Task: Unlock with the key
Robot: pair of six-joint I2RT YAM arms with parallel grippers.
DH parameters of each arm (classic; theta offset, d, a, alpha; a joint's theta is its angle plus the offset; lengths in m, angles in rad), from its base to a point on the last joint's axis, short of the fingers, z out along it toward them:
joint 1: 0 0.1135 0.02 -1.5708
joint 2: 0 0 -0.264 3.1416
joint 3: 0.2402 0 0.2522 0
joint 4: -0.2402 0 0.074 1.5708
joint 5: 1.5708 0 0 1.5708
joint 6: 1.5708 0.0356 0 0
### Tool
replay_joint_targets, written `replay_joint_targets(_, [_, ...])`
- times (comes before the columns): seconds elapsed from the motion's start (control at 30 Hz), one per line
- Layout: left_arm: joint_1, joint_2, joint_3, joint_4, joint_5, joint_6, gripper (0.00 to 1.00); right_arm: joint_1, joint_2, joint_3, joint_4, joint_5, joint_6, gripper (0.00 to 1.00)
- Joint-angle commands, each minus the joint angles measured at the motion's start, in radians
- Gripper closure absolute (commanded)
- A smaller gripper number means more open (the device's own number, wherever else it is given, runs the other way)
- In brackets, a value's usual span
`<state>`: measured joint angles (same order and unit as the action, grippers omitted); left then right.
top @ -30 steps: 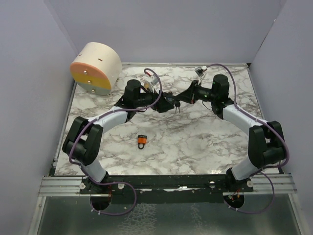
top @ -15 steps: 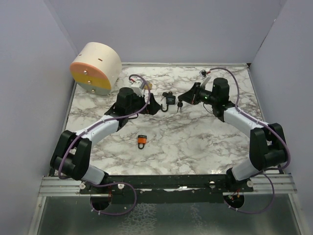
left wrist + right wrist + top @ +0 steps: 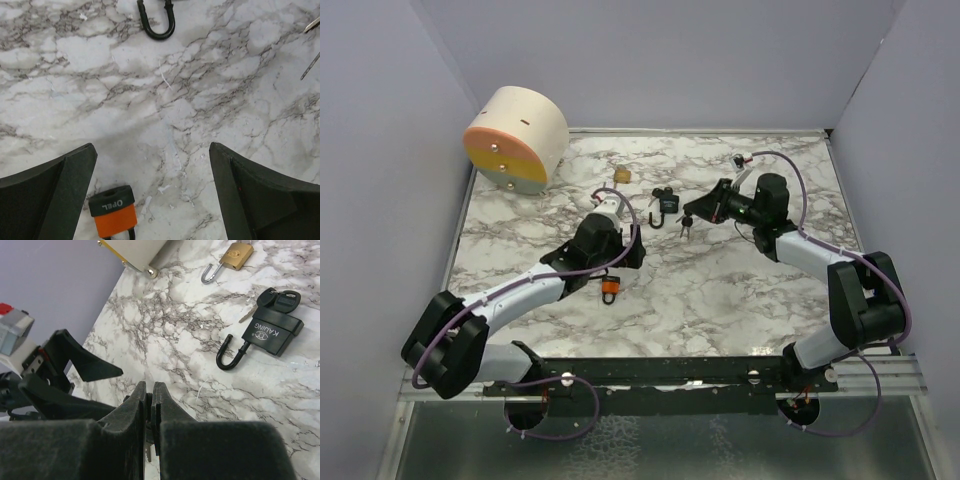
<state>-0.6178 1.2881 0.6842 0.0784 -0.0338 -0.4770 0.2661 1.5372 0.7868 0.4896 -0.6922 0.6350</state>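
Observation:
A small orange padlock point(image 3: 609, 291) lies on the marble table; in the left wrist view point(image 3: 112, 216) it sits close to the left finger. My left gripper point(image 3: 616, 268) point(image 3: 152, 200) is open and empty just above it. A black padlock point(image 3: 668, 204) point(image 3: 272, 332) lies farther back with its shackle open and a key bunch point(image 3: 277, 299) beside it. My right gripper point(image 3: 687, 216) point(image 3: 149, 395) is shut on a key point(image 3: 148, 452), whose blade shows between the fingers, just right of the black padlock.
A brass padlock point(image 3: 621, 175) point(image 3: 235, 255) lies behind the black one with its shackle open. A round cream box with an orange-yellow face point(image 3: 516, 138) stands at the back left. Grey walls close the table on three sides.
My left gripper opened a little wider and drew back toward the near side over the orange padlock. My right gripper stayed shut on the key.

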Motion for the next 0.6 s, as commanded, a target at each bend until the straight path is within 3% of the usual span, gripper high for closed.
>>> replay_joint_targets(0.0, [-0.096, -0.003, -0.014, -0.126, -0.228, -0.093, 0.02, -0.007, 0.002, 0.006, 0.059, -0.022, -0.003, 0.99])
replay_joint_targets(0.23, [-0.188, 0.007, -0.026, -0.270, -0.413, -0.240, 0.02, -0.007, -0.009, 0.003, 0.044, -0.022, -0.017, 0.99])
replay_joint_targets(0.57, [-0.239, 0.040, -0.063, -0.297, -0.469, -0.299, 0.05, -0.007, -0.005, 0.005, 0.034, -0.030, -0.020, 0.99])
